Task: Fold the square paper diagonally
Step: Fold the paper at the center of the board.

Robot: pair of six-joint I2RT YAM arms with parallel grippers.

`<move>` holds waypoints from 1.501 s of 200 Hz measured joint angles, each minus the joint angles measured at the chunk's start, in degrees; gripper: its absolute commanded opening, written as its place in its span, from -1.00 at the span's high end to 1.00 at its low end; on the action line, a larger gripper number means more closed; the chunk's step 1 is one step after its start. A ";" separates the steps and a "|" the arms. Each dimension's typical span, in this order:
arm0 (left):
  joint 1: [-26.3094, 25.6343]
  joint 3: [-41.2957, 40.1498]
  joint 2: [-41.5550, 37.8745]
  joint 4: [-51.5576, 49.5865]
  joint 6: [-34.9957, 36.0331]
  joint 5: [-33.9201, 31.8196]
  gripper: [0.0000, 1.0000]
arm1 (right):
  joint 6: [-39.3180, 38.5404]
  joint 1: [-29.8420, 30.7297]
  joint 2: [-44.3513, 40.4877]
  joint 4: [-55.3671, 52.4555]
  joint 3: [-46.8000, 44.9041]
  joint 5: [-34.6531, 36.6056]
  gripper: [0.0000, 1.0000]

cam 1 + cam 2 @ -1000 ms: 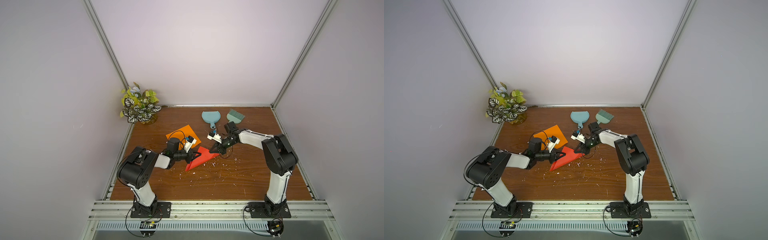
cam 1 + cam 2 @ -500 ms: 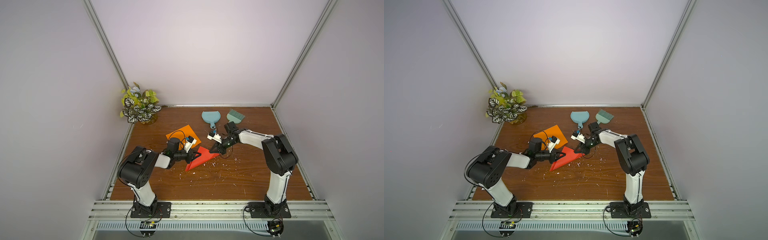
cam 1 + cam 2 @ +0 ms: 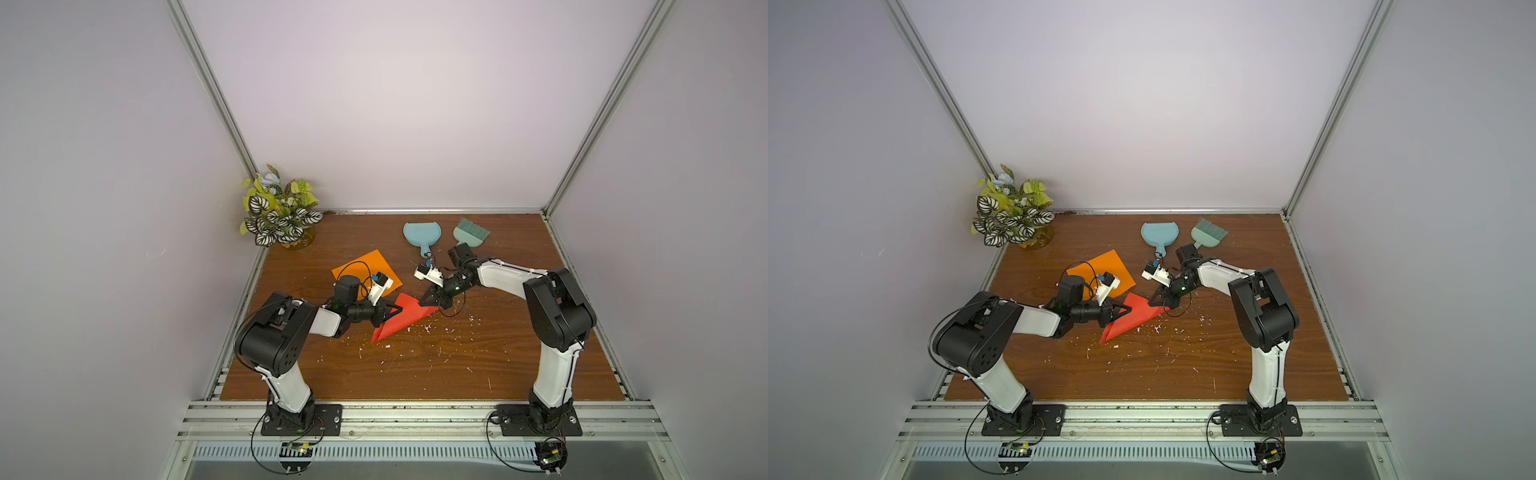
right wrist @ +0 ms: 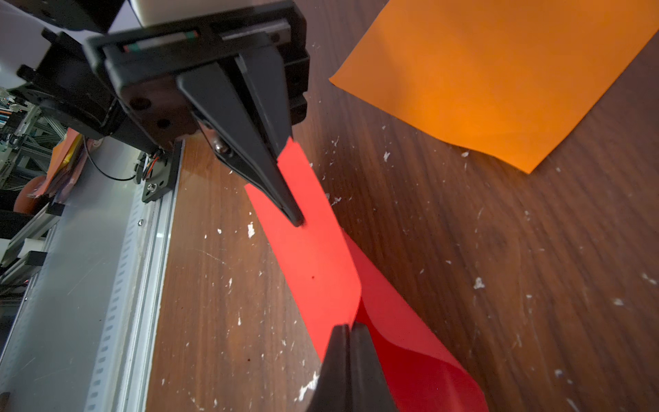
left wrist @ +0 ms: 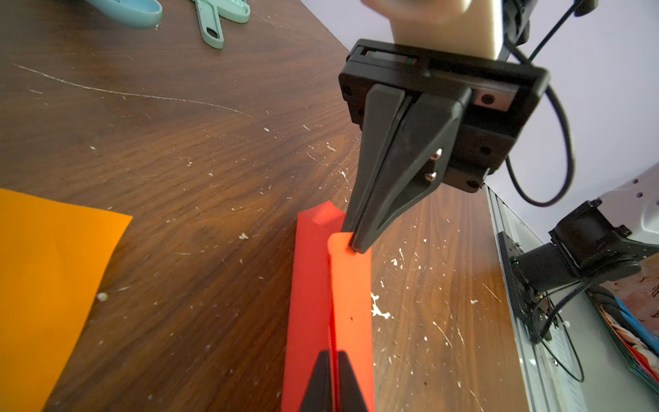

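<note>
We see the red square paper (image 3: 400, 319) lying near the middle of the counter (image 3: 478, 374), doubled over so that in both top views it reads as a rough triangle, its long edge slanting from the near left toward the far right. In the right wrist view the upper layer (image 4: 321, 257) stands up off the lower one, and the bend between them looks rounded rather than pressed flat.

The left end effector (image 3: 395, 311) reaches in from the left and is closed tight on the paper's edge; in its own wrist view the two black fingers (image 5: 322, 371) meet with the red sheet between them. The right end effector (image 3: 424, 304) comes from the opposite side, also pinched closed, gripping the far corner of the upper layer (image 5: 347, 246). The two tips face each other with the paper stretched between them.

Just behind the left end effector an orange paper sheet (image 3: 365, 268) lies flat, apart from the red one. Further back are a light blue dustpan (image 3: 422, 233) and a green brush (image 3: 470, 232), side by side. A potted plant (image 3: 282, 212) fills the far left corner. Small white scraps (image 3: 428, 329) speckle the wood around the red paper.
</note>
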 measured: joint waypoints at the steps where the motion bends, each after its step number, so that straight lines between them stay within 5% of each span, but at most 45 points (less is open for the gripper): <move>1: 0.00 0.00 0.00 -0.02 0.00 0.00 0.85 | 0.00 0.00 0.00 0.00 0.00 0.00 1.00; 300: 0.00 1.60 0.28 -2.01 0.42 -0.31 0.83 | -0.46 0.87 0.00 -0.02 0.00 0.00 1.00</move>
